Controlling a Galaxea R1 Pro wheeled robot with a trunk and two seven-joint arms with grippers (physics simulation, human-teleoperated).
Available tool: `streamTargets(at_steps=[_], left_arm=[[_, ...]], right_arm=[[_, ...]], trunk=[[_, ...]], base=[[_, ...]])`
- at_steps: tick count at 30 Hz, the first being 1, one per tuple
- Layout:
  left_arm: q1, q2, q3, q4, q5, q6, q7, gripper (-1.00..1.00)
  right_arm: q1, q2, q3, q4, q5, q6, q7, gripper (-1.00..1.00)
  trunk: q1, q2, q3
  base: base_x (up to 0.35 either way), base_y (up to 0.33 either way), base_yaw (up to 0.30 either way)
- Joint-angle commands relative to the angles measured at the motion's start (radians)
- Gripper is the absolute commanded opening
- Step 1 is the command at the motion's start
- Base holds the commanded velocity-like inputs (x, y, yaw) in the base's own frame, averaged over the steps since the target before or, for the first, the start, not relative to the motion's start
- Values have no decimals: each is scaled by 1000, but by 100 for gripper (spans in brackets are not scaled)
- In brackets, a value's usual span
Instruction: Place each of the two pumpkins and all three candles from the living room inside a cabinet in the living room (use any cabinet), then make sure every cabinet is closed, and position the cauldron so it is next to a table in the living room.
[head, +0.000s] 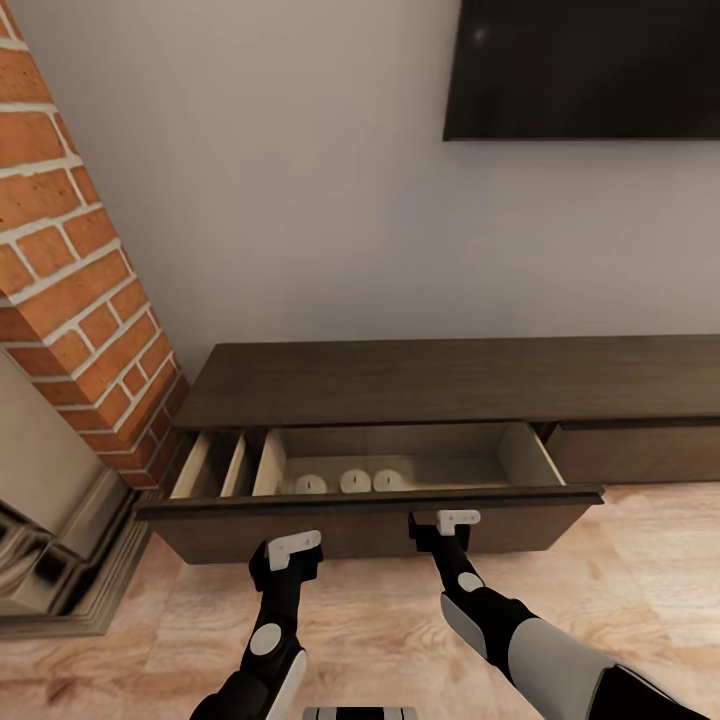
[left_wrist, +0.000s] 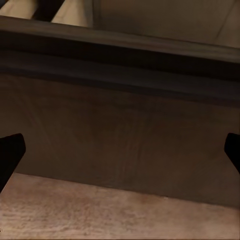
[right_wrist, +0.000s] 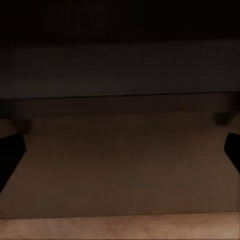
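The long dark-brown cabinet (head: 450, 380) stands against the wall with its wide drawer (head: 370, 525) pulled out. Three pale candles (head: 311, 484) (head: 354, 482) (head: 388, 480) sit upright in a row inside the drawer, near its front. My left gripper (head: 290, 552) (left_wrist: 120, 160) hangs open just before the drawer front, low down. To its right, my right gripper (head: 445, 525) (right_wrist: 120, 157) is open too, close up against the drawer front under its top lip. Both hold nothing. The pumpkins, the cauldron and the table are out of view.
A red brick column (head: 70, 280) and a metal fireplace surround (head: 50, 560) stand at the left, next to the cabinet. A dark TV (head: 590, 70) hangs on the wall above. A second drawer front (head: 640, 450) at the right is shut. Wooden floor (head: 620, 560) lies below.
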Motion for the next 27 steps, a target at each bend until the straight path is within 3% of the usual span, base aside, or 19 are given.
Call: streamTargets(at_steps=[1,9,27], left_arm=[[-1,1,-3,0,10,-4,5,100],[-1,1,-3,0,10,-5,5,100],[-1,-1,-5,0,10,-3,4,100]], right_arm=[[-1,0,9,0,-3,-3,-6,100],[-1,0,9,0,-4,-3,-6,100],[-1,1,9,0,-4,-3,-6,100]], trunk=[[0,0,-1],[0,0,-1],[0,0,-1]], base=[[208,149,0],[253,152,0],[199,12,0]])
